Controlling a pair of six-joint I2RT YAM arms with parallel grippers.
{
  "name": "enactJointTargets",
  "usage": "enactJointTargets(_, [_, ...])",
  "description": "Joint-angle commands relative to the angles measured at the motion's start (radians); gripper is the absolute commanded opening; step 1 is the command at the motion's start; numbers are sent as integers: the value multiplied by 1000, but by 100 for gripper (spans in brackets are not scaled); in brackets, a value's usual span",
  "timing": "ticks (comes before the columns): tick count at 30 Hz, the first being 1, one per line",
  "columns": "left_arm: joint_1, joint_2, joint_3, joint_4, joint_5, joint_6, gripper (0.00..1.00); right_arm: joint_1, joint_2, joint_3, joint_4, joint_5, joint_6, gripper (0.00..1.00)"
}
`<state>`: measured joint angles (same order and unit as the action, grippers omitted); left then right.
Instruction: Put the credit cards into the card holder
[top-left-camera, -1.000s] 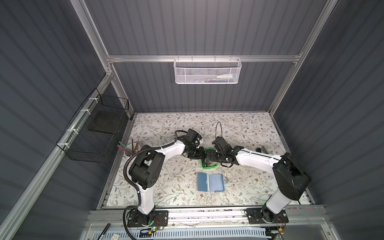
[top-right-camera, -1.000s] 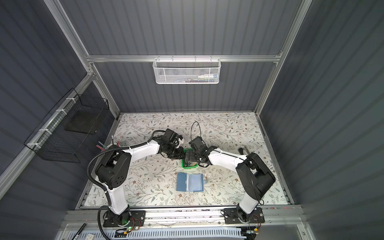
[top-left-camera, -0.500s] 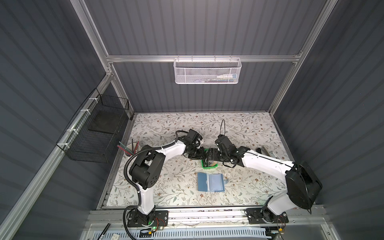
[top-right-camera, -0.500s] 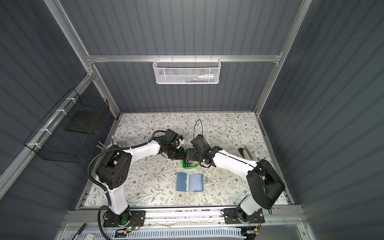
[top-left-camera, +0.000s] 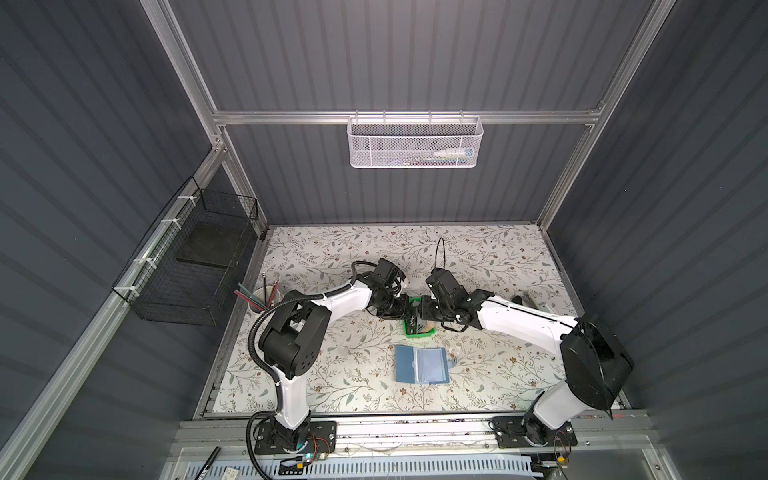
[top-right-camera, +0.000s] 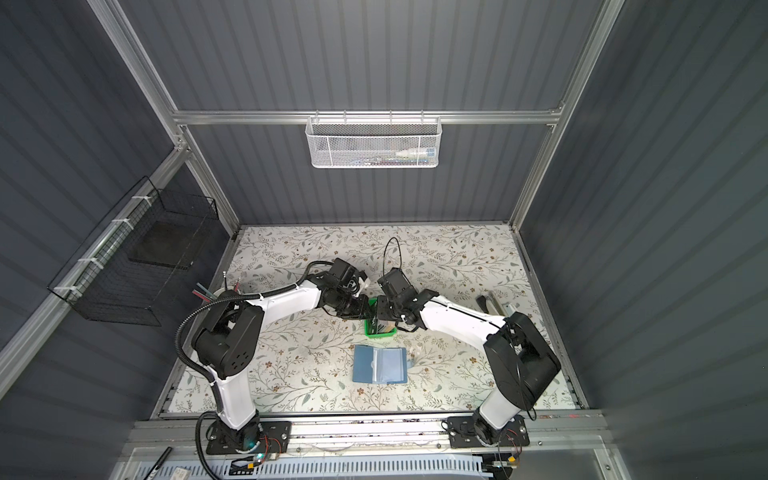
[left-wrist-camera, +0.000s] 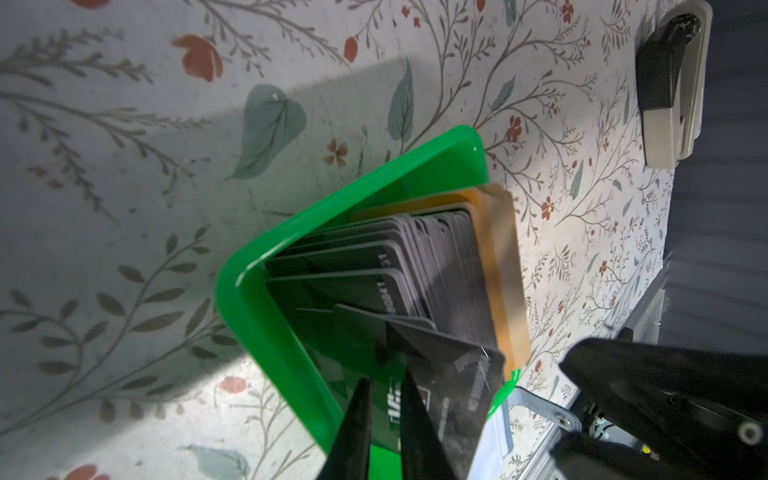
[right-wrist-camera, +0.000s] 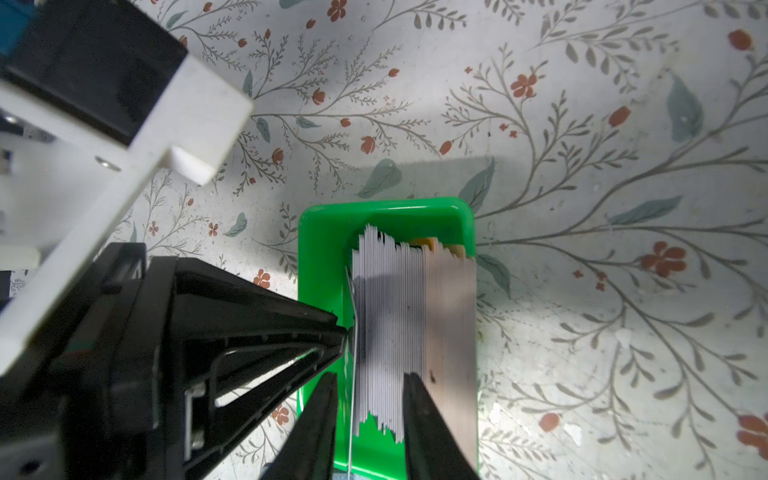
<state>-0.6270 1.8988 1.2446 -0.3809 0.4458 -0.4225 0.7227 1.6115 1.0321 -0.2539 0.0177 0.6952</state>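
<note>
The credit cards (left-wrist-camera: 436, 257) stand on edge as a grey and tan stack (right-wrist-camera: 399, 299) in a green tray (left-wrist-camera: 249, 316) (right-wrist-camera: 320, 249) at mid-table. My left gripper (left-wrist-camera: 386, 378) (top-left-camera: 410, 313) is shut on one dark card with white marks (left-wrist-camera: 457, 386), tilted away from the stack. In the right wrist view that card shows as a thin edge (right-wrist-camera: 353, 307). My right gripper (right-wrist-camera: 370, 380) (top-right-camera: 380, 312) hangs over the tray, jaws apart around that card and several grey ones. The blue card holder (top-left-camera: 422, 365) (top-right-camera: 380, 365) lies open in front of the tray, its clear sleeves up.
A cup of pencils (top-left-camera: 259, 297) stands at the left edge of the table. A grey stapler-like object (top-left-camera: 534, 301) (left-wrist-camera: 673, 83) lies at the right. A black wire basket (top-left-camera: 195, 266) hangs on the left wall and a white mesh basket (top-left-camera: 415, 143) on the back rail.
My right gripper's jaws have narrowed from wide open around the cards. The right arm's elbow has swung out to the right. The left gripper has kept still on its card.
</note>
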Motion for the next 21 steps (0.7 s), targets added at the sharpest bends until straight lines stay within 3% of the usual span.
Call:
enactJointTargets(1, [-8,23,21,-37,-9,1,16,7,27,38,2,-12,-14,28])
enactJointTargets(21, [-8,14,20,-38,-4,-3,16,6,119,77,15,-10,-23,15])
